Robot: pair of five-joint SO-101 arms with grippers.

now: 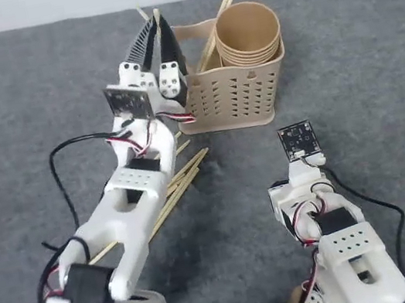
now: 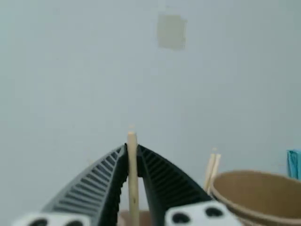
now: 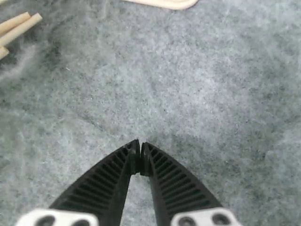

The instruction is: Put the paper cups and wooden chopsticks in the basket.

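Note:
My left gripper (image 1: pixel 155 25) is raised beside the beige slotted basket (image 1: pixel 236 94) and is shut on one wooden chopstick (image 1: pixel 156 14), held upright. In the left wrist view that chopstick (image 2: pixel 132 179) stands between the closed jaws of the left gripper (image 2: pixel 132 150). Stacked paper cups (image 1: pixel 247 30) sit in the basket, seen also as a brown cup rim (image 2: pixel 258 190). Other chopsticks (image 1: pixel 215 23) lean inside it. Several chopsticks (image 1: pixel 177 183) lie on the carpet under the left arm. My right gripper (image 3: pixel 140 157) is shut and empty, low over the carpet.
Grey carpet covers the table. The right arm's wrist board (image 1: pixel 299 140) sits in front of the basket. Loose chopstick ends (image 3: pixel 19 26) and the basket's base edge (image 3: pixel 162 4) lie ahead of the right gripper. Black cables (image 1: pixel 63 184) trail at the left.

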